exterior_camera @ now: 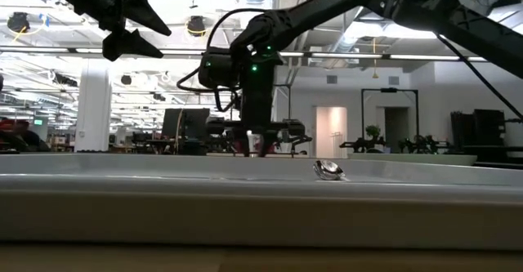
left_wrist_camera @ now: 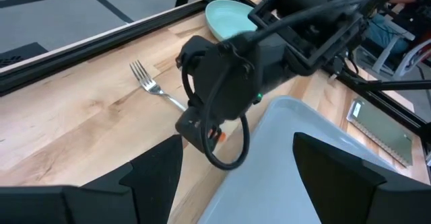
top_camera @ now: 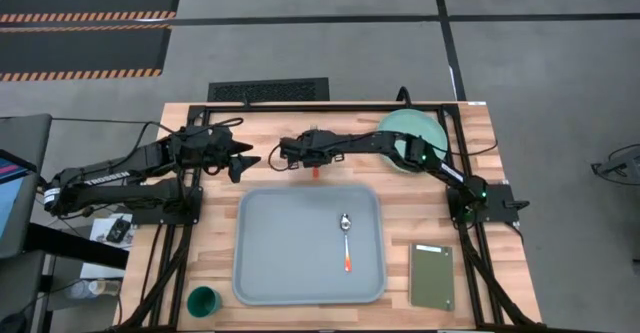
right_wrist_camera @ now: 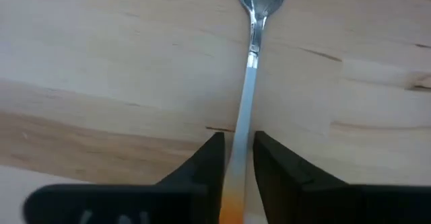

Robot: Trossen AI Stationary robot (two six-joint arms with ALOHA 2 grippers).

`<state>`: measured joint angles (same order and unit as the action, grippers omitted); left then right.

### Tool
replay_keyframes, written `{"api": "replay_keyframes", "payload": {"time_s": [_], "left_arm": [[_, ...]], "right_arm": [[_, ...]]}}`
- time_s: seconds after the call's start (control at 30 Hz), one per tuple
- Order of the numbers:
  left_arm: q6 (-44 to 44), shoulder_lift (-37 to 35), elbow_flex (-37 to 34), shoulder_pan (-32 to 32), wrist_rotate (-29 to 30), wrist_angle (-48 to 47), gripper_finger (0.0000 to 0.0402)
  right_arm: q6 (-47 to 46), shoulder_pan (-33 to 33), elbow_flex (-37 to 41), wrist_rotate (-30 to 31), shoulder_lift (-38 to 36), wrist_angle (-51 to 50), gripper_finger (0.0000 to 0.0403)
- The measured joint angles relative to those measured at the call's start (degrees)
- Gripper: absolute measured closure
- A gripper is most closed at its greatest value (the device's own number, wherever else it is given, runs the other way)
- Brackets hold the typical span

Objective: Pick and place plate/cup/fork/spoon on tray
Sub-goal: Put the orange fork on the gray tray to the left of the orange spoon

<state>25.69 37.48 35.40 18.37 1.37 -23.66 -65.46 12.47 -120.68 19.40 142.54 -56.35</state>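
Overhead, the tray (top_camera: 290,273) lies in the middle of the wooden table (top_camera: 500,163), and the spoon (top_camera: 345,239) rests inside it toward its right side, bowl away from the near edge. The plate (top_camera: 410,131) sits at the far right of the table, partly under the right arm, and the cup (top_camera: 203,300) stands off the tray's near-left corner. A dark olive slab (top_camera: 431,276) lies to the right of the tray. The right gripper (top_camera: 313,165) reaches in over the strip of table just beyond the tray's far rim, where a bit of orange handle shows; the left gripper (top_camera: 245,162) hovers nearby to its left, fingers spread apart. In the low view the tray wall fills the foreground, the spoon's bowl (exterior_camera: 328,171) gleams above it, and the right gripper (exterior_camera: 255,144) hangs down low behind the tray — the left gripper (exterior_camera: 135,23) is high up, open. From the left wrist, the fork (left_wrist_camera: 156,86) lies on bare wood beside the tray corner, its tines pointing away from the right arm's gripper, which covers the handle. From the right wrist, the two fingers (right_wrist_camera: 203,167) close in on the fork (right_wrist_camera: 250,56) at its orange handle, not yet clamped, on either side of it, the fork flat on the wood.
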Motion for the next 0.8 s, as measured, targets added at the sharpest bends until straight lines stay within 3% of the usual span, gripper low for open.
{"api": "replay_keyframes", "payload": {"time_s": [0.2,0.8], "left_arm": [[0.0,0.0,0.0,0.0,0.0,0.0,0.0132],[-0.1,0.0,0.0,0.0,0.1,-0.1,0.0132]], "right_arm": [[2.3,-0.2,0.0,0.3,0.0,0.0,0.039],[5.7,-0.1,0.2,2.0,-2.6,0.1,0.0401]]}}
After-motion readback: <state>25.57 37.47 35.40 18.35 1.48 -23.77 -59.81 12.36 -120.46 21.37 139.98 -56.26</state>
